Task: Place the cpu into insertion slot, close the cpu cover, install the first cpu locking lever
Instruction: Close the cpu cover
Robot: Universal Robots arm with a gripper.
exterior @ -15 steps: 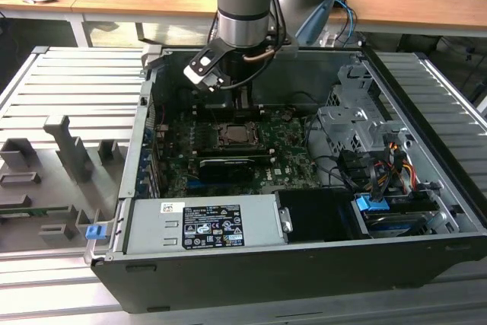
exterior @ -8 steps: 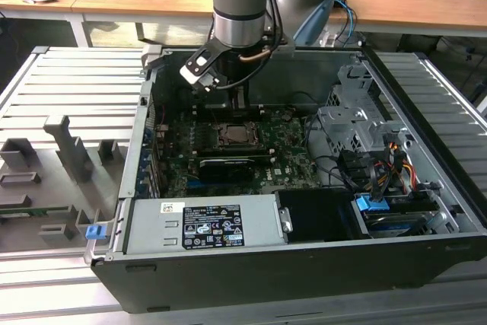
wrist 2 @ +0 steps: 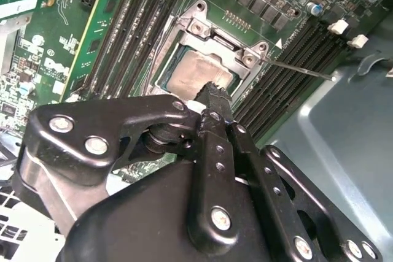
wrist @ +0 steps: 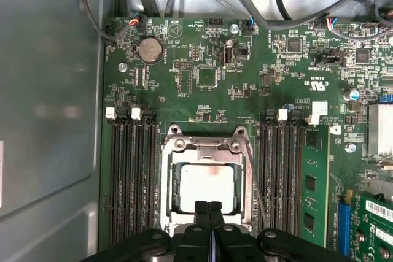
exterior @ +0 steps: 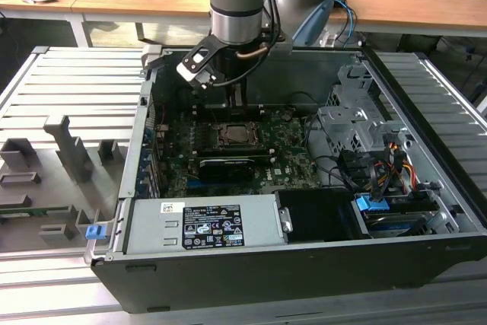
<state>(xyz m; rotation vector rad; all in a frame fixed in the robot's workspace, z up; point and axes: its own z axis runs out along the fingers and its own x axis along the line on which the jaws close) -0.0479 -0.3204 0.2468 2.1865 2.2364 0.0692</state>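
The cpu (exterior: 233, 135) is sat in the slot (wrist: 174, 176), dead centre of the exterior view, with the cover (wrist: 206, 145) laid flat over it. The gripper (wrist: 208, 205) is pinched closed on nothing, right at the cover's edge.

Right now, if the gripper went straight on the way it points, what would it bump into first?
Probably the cpu, near its edge beside the cpu cover. The shut gripper points there, though depth is unclear.
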